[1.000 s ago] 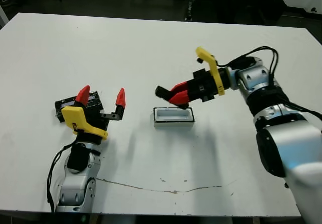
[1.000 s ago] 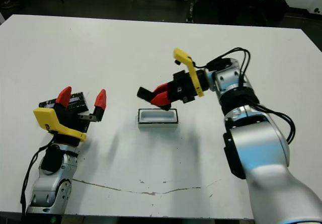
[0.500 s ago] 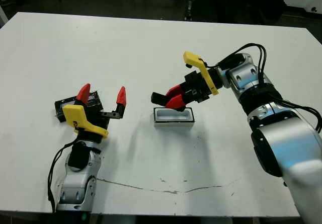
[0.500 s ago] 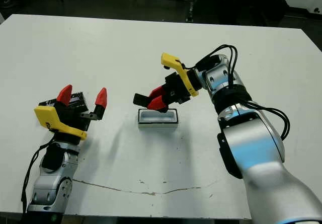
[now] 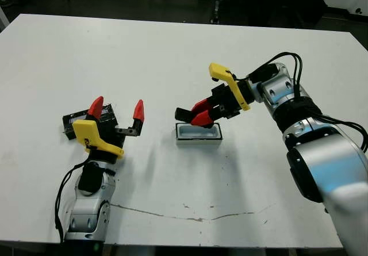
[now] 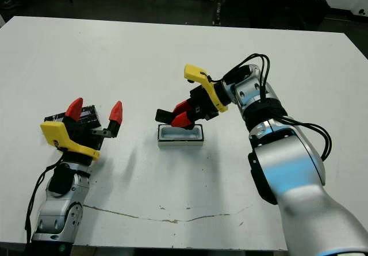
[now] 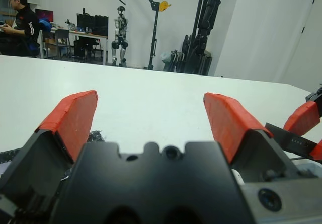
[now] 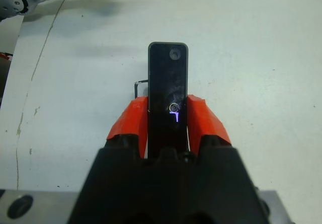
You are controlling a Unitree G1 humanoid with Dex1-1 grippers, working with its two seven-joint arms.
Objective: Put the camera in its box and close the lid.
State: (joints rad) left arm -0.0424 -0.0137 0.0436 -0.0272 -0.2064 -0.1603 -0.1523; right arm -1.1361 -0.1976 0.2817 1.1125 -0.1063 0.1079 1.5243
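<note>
We see the slim matte-black camera bar [image 8: 168, 85] clamped between our right gripper's [image 5: 199, 114] red fingers, just above the shallow white-lined box [image 5: 198, 134]; it bears no readable writing, only a small violet glow. Our left gripper [image 5: 117, 111] hangs open-fingered, half hiding the glossy black lid [image 5: 80, 122].

camera [image 5: 185, 115] above box [image 5: 199, 133] left end; lid [image 5: 86, 119] far left, behind left claw [image 5: 117, 109]

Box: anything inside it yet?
The box shows only its white lining. The right gripper holds the camera above its far left end, hiding a little of that rim and corner.
</note>
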